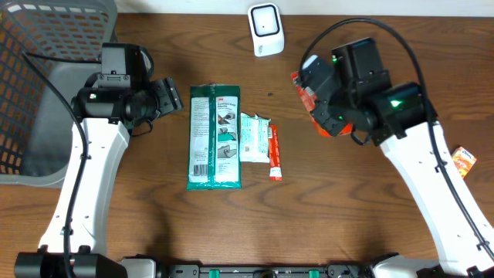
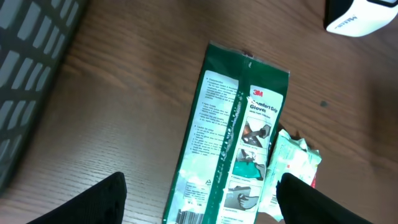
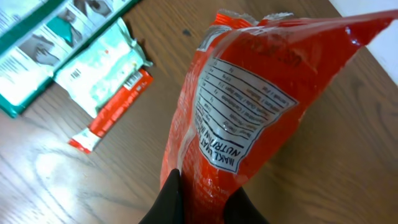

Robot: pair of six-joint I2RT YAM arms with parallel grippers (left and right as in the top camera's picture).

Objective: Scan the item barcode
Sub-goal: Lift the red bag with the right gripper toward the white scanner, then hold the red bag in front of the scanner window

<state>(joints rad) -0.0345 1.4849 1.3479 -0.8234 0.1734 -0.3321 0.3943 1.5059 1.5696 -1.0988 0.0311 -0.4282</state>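
The right gripper (image 3: 202,198) clamps one red bag (image 3: 261,93), "Nutrition" panel showing, above the worktop (image 1: 347,201) near the white scanner (image 1: 265,28). The left gripper (image 2: 199,202) hangs open over one green 3M "Comfort Grip Glove" pack (image 2: 236,124).

"3M" and "Comfort Grip Glove" on green package (image 2: 214,124); "Nutrition" on red bag (image 3: 249,118)

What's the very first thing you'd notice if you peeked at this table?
The shiny red plastic snack bag jumps out first, pinched in the right claw over the table's right side, near the small white box scanner at the far edge. Next comes the long flat green glove packet lying in the middle of the brown wooden table, with the left claw open just to its left.
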